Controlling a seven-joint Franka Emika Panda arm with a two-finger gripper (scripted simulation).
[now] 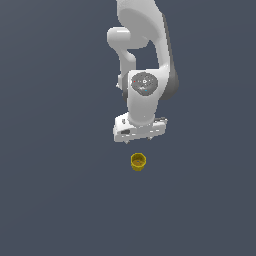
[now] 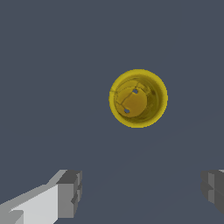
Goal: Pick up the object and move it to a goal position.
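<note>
The object (image 1: pixel 138 161) is a small mustard-yellow hollow cup standing upright on the dark grey floor, its opening facing up. In the wrist view the object (image 2: pixel 138 98) shows from straight above, with its inner bottom visible. My gripper (image 1: pixel 141 136) hangs a little above and behind it in the exterior view, apart from it. The gripper (image 2: pixel 140 192) is open, its two grey fingertips (image 2: pixel 70 192) spread wide with nothing between them. The cup lies ahead of the gap between the fingers, not inside it.
The white arm (image 1: pixel 145 60) rises behind the gripper in the exterior view. A plain dark grey surface (image 1: pixel 60 190) extends all around the cup, with no other objects or edges in view.
</note>
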